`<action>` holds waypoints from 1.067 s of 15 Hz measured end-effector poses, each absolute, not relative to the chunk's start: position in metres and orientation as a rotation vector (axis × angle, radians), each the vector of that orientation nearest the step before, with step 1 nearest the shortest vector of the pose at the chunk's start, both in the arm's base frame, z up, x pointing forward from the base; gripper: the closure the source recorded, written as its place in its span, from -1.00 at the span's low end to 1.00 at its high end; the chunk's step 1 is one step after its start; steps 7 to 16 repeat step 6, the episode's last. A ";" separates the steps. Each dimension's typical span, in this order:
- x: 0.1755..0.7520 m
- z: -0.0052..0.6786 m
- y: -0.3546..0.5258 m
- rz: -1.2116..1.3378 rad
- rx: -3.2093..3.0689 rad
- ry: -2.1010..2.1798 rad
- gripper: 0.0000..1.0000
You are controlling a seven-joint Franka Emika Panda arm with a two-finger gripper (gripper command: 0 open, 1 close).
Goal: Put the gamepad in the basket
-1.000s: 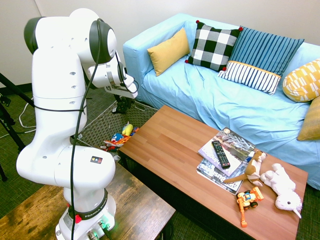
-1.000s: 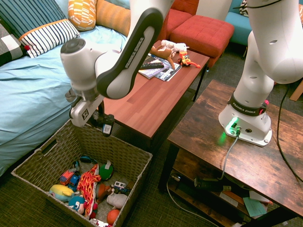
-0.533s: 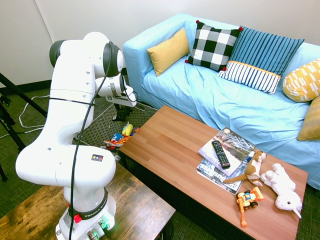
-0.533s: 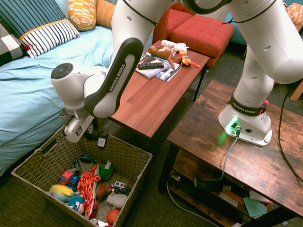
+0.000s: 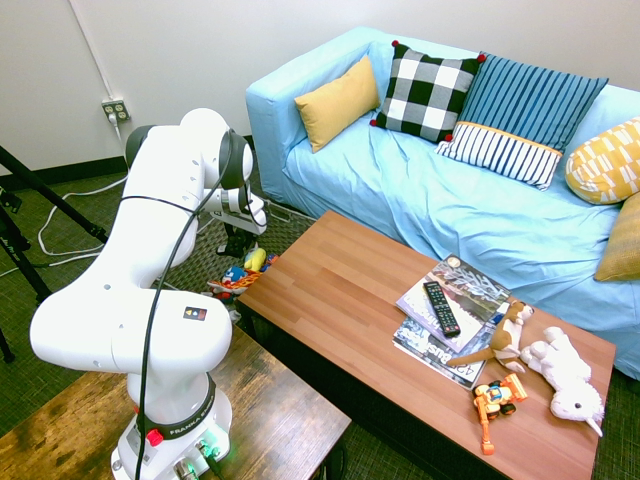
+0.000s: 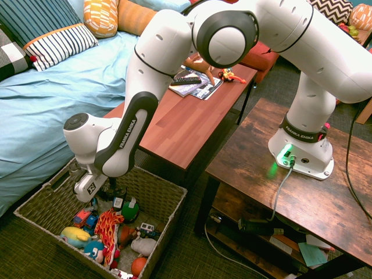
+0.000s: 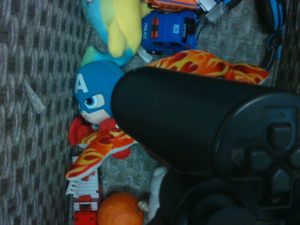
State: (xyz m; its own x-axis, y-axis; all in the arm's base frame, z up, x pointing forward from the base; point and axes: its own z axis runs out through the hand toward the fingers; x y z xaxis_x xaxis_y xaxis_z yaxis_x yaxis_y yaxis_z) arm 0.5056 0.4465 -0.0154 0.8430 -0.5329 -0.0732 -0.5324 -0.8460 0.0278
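The gamepad [image 7: 211, 140] is a black controller that fills the lower right of the wrist view, with its direction pad showing. In the second exterior view my gripper [image 6: 112, 195] is shut on the gamepad [image 6: 118, 201] and reaches down inside the basket [image 6: 165, 195], just above the toys. The basket is a large woven grey-brown box on the floor between the sofa and the coffee table. In the first exterior view the gripper [image 5: 238, 242] sits low behind the arm, over the toys.
Several toys lie in the basket: a flame-patterned plush [image 6: 107, 224], a blue-masked plush [image 7: 93, 96], a blue police car [image 7: 168, 33] and an orange pumpkin [image 7: 119, 211]. The wooden coffee table [image 6: 174, 122] carries magazines, a remote [image 5: 441, 307] and plush animals. A blue sofa [image 5: 450, 200] stands behind.
The arm has swung down and lowered the gamepad from above the basket's rim to inside the basket, close over the toys. The grip has stayed the same.
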 end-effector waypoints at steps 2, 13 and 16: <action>0.511 -0.022 0.449 -0.144 3.010 -0.869 -1.00; 0.515 -0.027 0.455 -0.157 3.011 -0.863 -1.00; 0.515 -0.027 0.455 -0.157 3.011 -0.863 -1.00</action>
